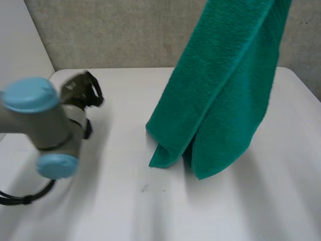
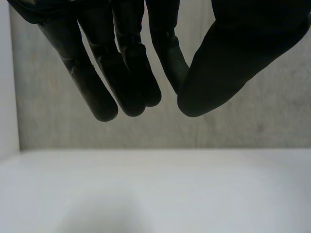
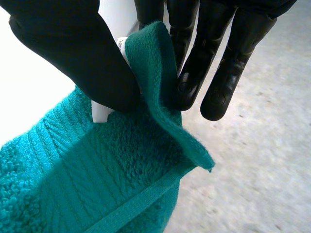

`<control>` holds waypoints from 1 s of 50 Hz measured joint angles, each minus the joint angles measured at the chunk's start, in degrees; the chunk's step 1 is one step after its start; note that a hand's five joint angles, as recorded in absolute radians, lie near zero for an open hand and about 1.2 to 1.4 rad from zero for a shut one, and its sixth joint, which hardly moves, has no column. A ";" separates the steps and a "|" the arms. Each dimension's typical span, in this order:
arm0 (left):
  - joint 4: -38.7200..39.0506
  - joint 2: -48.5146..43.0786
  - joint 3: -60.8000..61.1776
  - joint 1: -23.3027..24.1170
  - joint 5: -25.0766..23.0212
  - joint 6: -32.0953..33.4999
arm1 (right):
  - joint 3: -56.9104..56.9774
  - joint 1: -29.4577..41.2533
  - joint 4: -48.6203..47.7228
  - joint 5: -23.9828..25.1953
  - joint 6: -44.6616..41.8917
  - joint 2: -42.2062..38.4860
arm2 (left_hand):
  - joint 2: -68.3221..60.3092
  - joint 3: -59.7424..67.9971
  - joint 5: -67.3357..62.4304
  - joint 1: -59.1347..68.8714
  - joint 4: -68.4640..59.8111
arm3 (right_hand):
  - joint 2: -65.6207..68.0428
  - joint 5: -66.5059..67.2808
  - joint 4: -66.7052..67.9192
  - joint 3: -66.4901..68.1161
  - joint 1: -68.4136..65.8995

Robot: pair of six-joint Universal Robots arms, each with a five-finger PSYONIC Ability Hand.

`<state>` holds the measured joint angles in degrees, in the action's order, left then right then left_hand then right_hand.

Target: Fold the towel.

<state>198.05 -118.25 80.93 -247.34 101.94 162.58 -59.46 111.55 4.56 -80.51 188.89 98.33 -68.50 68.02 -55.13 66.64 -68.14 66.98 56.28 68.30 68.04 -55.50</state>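
The thick teal-green terry towel (image 1: 220,95) hangs doubled over above the far right part of the white counter (image 1: 125,211), its lower end reaching down to the counter's middle. The black right hand (image 3: 87,58) pinches the towel's hemmed edge near a corner between thumb and fingers. The black left hand (image 2: 121,68) hangs over the counter's left side, well apart from the towel, fingers loosely straight and holding nothing.
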 measured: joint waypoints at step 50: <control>-1.89 -16.82 -6.52 20.50 -4.29 -3.84 | -4.16 1.63 -0.20 0.34 0.16 2.62 | 24.03 -24.83 22.01 -20.98 24.76 | 0.00 0.01 0.00 0.00 0.00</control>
<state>196.17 -135.07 74.40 -226.83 97.65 158.74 -63.62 113.18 4.36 -80.16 189.06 100.95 -44.47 43.19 -33.12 45.66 -43.39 66.98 56.29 68.30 68.04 -55.50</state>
